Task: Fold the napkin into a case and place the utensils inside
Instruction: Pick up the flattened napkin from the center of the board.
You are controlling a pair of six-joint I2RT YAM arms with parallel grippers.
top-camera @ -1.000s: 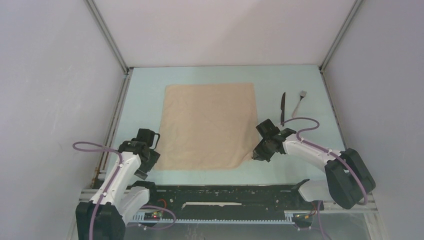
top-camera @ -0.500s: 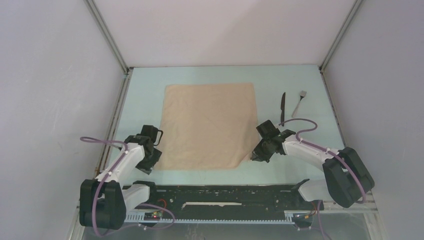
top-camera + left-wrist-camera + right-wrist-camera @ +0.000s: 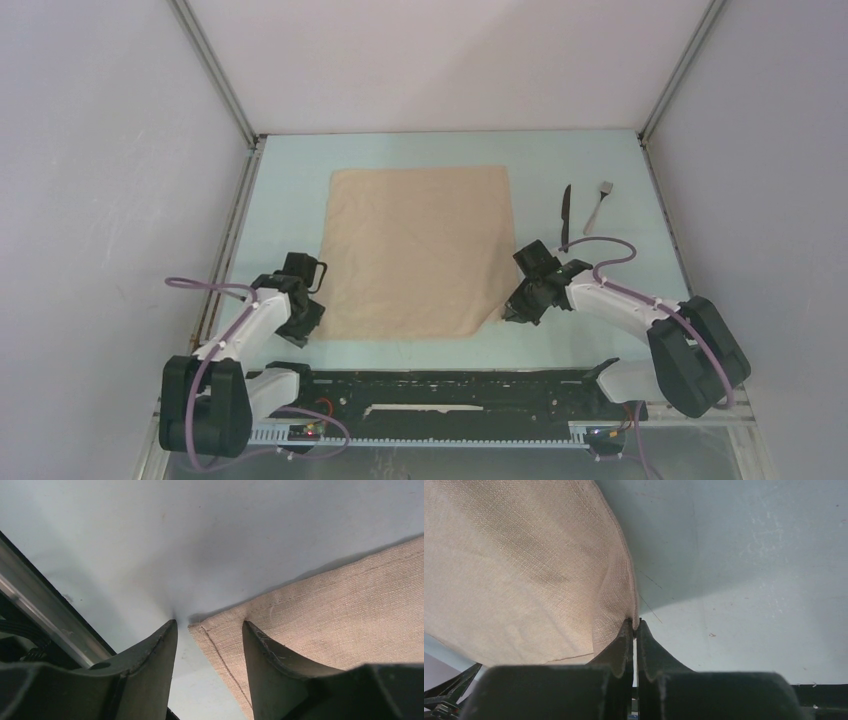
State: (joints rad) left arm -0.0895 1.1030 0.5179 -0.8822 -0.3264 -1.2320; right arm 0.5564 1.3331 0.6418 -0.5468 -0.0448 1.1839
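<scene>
The beige-tan square cloth napkin (image 3: 415,250) lies flat on the pale blue tabletop (image 3: 290,200). The right hand (image 3: 634,625) is closed on its near right corner. The left hand (image 3: 207,627) stands open, fingers straddling the near left corner. A slender black knife (image 3: 566,215) and light grey fork (image 3: 598,206) lie to its right.

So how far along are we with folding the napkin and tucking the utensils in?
Barely begun. Nothing is folded: the napkin lies spread open on the table. In hand: the right gripper is shut on its near right corner; the left gripper stands open astride the near left corner. Left: all the folding, then the knife and fork, both lying right of the napkin.
</scene>
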